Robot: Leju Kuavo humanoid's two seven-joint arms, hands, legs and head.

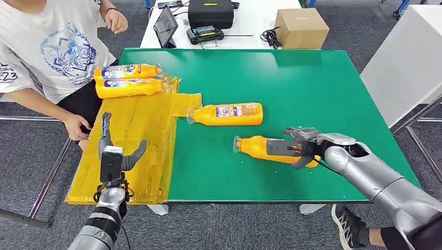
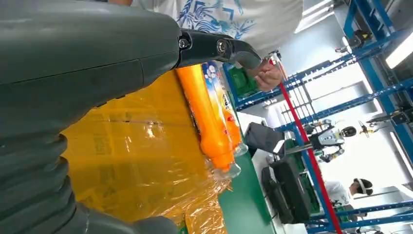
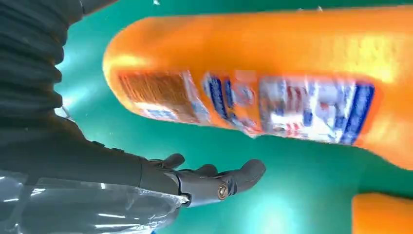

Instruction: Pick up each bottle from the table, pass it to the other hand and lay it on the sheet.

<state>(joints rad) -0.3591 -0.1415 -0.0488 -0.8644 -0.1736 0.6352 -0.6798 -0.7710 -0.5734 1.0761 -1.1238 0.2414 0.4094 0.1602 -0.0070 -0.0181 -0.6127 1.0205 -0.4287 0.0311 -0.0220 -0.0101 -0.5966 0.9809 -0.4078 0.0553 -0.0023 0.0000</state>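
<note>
Right hand [image 1: 305,148] open over nearest bottle [image 1: 260,148], which lies on the green table [image 1: 312,88] right of the yellow sheet [image 1: 135,151]; not gripping it. Left hand [image 1: 112,151] spread, empty above sheet, likely waiting for handover. Second bottle [image 1: 226,114] beside sheet, two bottles [image 1: 127,80] on its far end

On the green table [image 1: 312,88], the right hand [image 1: 302,147] was open over the nearest orange bottle [image 1: 255,147], which lay on its side, with a second bottle [image 1: 226,114] lying just beyond it. The left hand [image 1: 115,151] hovered with fingers spread above the yellow sheet [image 1: 140,140], where two more bottles [image 1: 127,80] lay side by side at the far end. A seated person [image 1: 52,52] in a white shirt was at the table's left.
</note>
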